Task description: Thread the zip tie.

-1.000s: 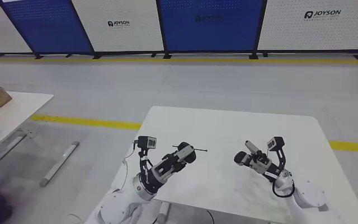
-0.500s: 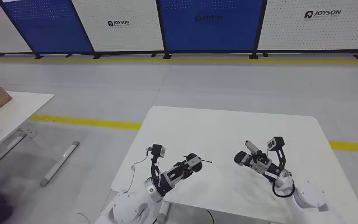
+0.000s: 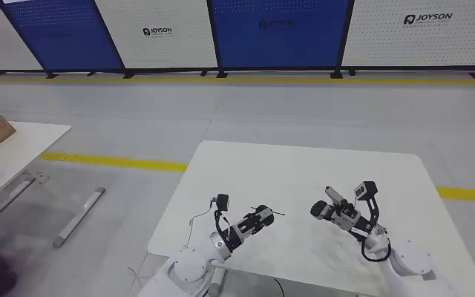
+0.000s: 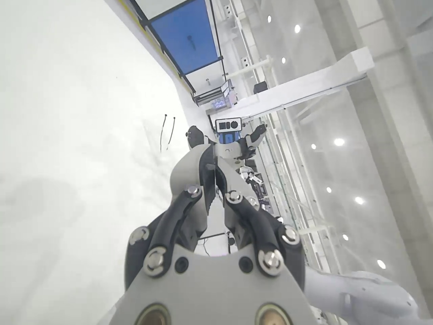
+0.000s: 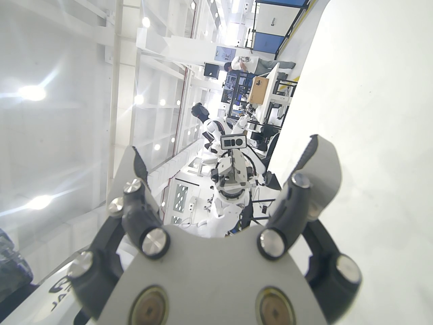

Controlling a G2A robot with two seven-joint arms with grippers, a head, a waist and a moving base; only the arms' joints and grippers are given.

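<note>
The white table (image 3: 312, 171) has rounded far corners and a matt top with faint grey smudges. It stands on a pale grey floor crossed by a yellow line (image 3: 111, 161). Blue and white panels (image 3: 278, 33) close off the far side of the room. At the far left a second white table (image 3: 30, 141) is cut off by the frame edge, as is the brown box on it.

The left gripper (image 3: 262, 217) hangs over the near left part of the table, its fingers pressed together. A thin dark zip tie (image 3: 270, 214) sticks out at its tip, pinched there as far as the top view lets one judge. The stretch between the pads is covered by the fingers (image 4: 189, 170) themselves. Which end is the head is too small to tell.

The right gripper (image 5: 225, 152) is over the near right part of the table, well apart from the left one, with its fingers spread wide and nothing between them.

Two spare zip ties (image 4: 163, 132) lie side by side flat on the table near the right gripper. They are very fine, and their far ends fade into the surface.
</note>
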